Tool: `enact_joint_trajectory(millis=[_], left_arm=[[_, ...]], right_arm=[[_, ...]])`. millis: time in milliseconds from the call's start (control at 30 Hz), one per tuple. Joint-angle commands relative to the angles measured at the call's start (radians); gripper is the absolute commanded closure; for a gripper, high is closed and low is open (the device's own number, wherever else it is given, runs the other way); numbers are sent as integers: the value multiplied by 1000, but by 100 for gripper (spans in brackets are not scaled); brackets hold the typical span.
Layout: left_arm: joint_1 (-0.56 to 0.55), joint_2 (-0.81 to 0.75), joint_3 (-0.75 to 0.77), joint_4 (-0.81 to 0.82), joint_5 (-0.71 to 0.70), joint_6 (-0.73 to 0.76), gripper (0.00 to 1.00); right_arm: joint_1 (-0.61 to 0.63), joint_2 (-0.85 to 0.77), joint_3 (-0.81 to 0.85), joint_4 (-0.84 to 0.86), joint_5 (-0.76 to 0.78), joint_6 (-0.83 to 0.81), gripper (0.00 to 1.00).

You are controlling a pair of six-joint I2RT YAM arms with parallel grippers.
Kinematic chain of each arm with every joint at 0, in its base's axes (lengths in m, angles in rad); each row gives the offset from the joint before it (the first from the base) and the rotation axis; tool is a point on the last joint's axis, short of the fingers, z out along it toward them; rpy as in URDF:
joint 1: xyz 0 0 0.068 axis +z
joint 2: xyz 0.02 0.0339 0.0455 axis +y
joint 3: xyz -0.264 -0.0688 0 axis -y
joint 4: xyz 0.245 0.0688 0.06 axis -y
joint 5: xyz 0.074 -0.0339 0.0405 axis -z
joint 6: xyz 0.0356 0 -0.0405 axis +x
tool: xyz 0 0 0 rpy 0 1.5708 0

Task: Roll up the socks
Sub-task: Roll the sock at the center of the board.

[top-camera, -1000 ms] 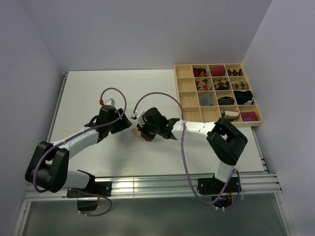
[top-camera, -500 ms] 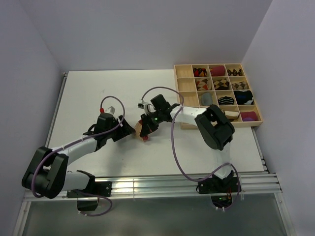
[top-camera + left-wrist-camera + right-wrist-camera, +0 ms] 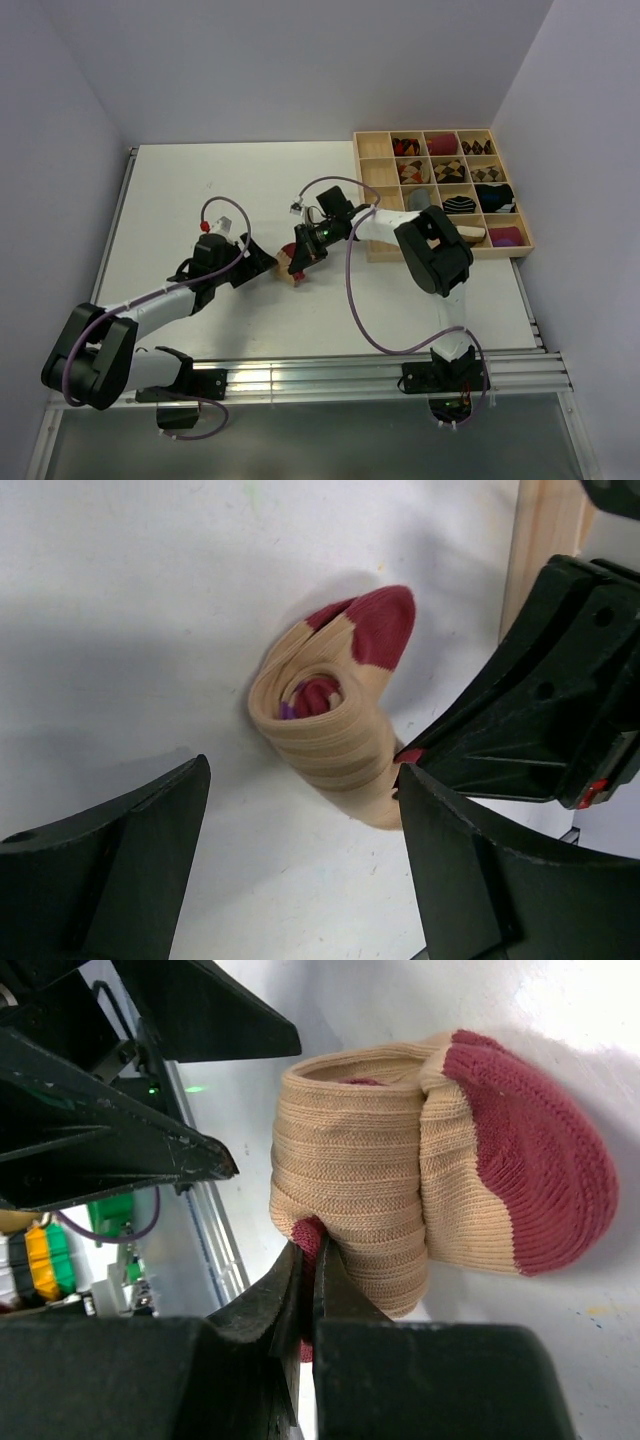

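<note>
Care now: hold the right gripper [image 3: 308, 1250] shut tight on the red inner end of the rolled beige ribbed fabric sock [image 3: 400, 1190] with dark-red toe, guarding against uncoiling. Bring the wide-open, empty left gripper [image 3: 302, 780] around the roll's middle and squeeze evenly, sparing the loose toe flap. Lying on the white tabletop [image 3: 180, 200], well apart from the wooden compartment tray [image 3: 357, 180] at two o'clock. From the left wrist: between the spread jaws, nearer the three o'clock finger. From the right wrist: at twelve o'clock of the closed fingertips, touching them.
</note>
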Motion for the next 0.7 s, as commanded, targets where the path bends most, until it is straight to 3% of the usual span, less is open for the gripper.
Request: enact_joint_trajectory(millis=[0,300,667], left_arm=[[-3,16,21,101,38,-20,19],[-3,39,-40,173,78,-74,20],[-3,108,-26,164,40,-121,21]], right_arm=[[-5,18,46,-27,-50,30,100],[-38,54,27,104,-150,160,100],[-61,125,15,155,-138,199,100]])
